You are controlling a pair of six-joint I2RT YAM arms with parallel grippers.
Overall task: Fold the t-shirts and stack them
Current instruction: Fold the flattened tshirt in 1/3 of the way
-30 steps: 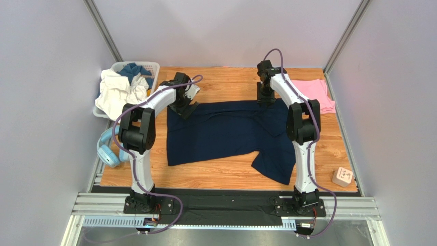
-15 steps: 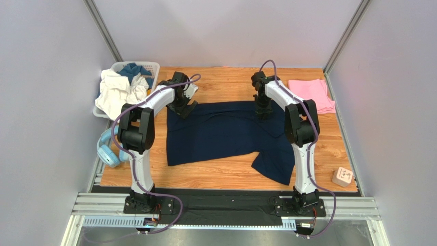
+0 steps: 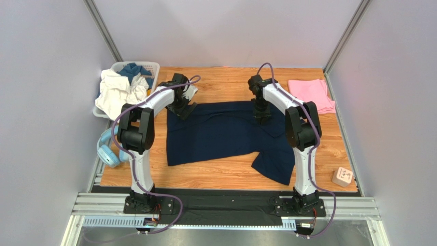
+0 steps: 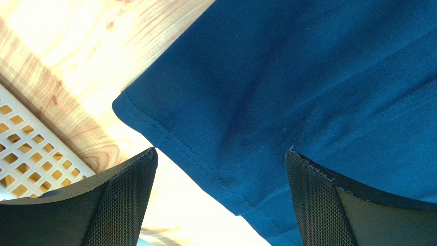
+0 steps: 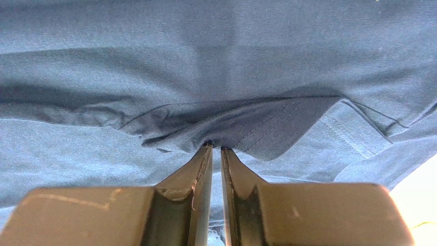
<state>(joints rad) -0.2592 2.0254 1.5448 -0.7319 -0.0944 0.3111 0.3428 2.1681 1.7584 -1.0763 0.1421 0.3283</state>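
Observation:
A large dark navy t-shirt (image 3: 225, 134) lies spread over the middle of the wooden table, with one sleeve trailing toward the near right. My left gripper (image 3: 183, 108) hovers open above its back left corner. In the left wrist view the hemmed corner of the navy t-shirt (image 4: 266, 102) lies between the wide-apart pads of the left gripper (image 4: 220, 152). My right gripper (image 3: 260, 117) is down on the shirt, in from its back edge. Its jaws (image 5: 215, 146) are pinched together on a raised fold of the navy t-shirt (image 5: 241, 125). A light pink t-shirt (image 3: 311, 95) lies folded at the back right.
A white lattice basket (image 3: 150, 65) holding white and blue cloth stands at the back left; its lattice wall (image 4: 25, 159) shows close beside the left fingers. Light-blue headphones (image 3: 107, 151) lie at the table's left edge. A small wooden block (image 3: 342, 177) sits near the front right corner.
My right gripper has moved toward me from the shirt's back edge onto the cloth, and its jaws have closed on a fold. The left gripper has shifted slightly left and stays open.

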